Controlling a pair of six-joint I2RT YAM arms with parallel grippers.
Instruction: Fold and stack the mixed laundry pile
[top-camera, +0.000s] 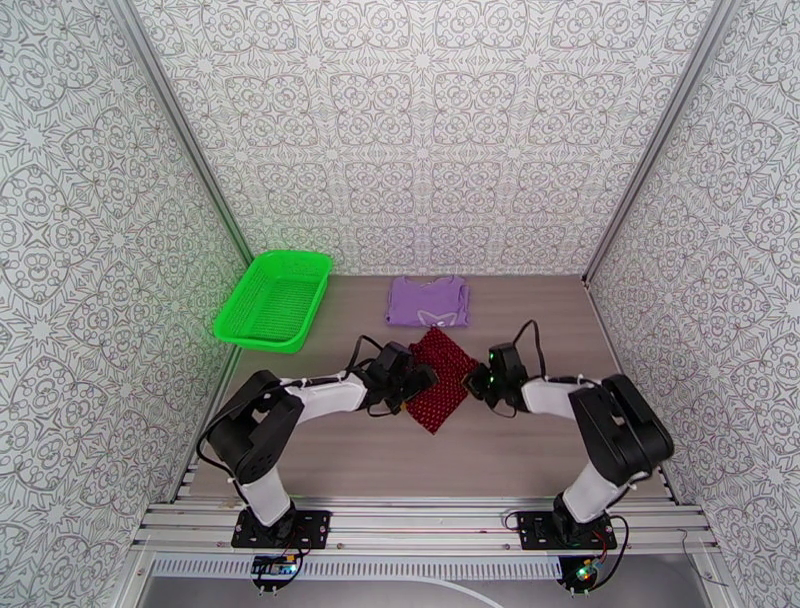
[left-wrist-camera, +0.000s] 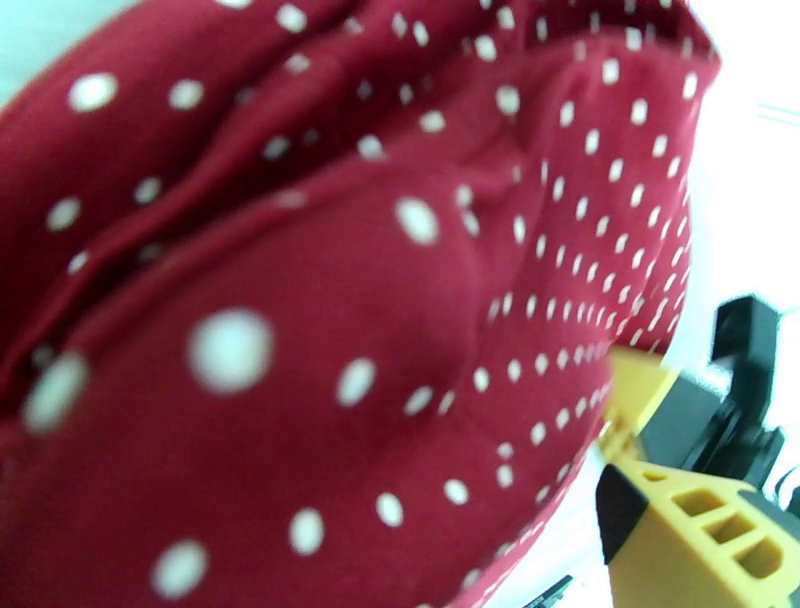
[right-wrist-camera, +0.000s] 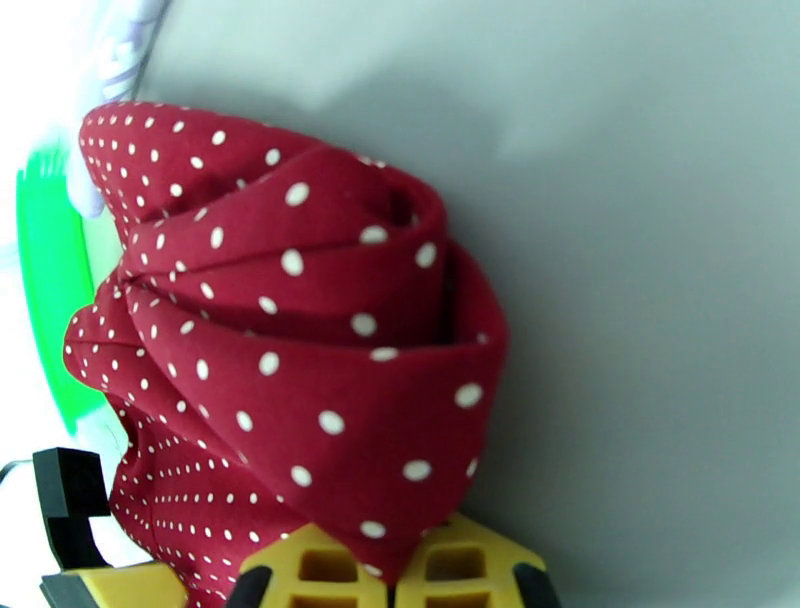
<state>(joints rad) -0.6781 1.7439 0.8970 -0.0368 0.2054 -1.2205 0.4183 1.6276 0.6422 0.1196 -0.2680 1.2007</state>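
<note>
In the top view we see the dark red, white-dotted fabric garment (top-camera: 445, 398) lying bunched in a rough diamond at the middle of the wooden table (top-camera: 500, 455), between the two arms. The left gripper (top-camera: 422, 385) sits at the garment's nine o'clock edge and the right gripper (top-camera: 479, 384) at its three o'clock edge.

In the right wrist view, its two yellow plastic fingers (right-wrist-camera: 320, 572) are pressed together on a folded corner of the dotted cloth. The fabric rises from that pinch in several rolled layers.

In the left wrist view we find one yellow finger (left-wrist-camera: 690, 520) at five o'clock, standing just beside the cloth. The red fabric crowds close to the lens and is blurred. We read this claw as spread wide, clamped on nothing.

The lavender-purple short-sleeved T-shirt (top-camera: 428, 302) lies flat and folded at twelve o'clock from the red garment, its near edge just touching the red tip. The bright green mesh plastic basket (top-camera: 295, 256) stands at ten o'clock, well apart from both garments.
</note>
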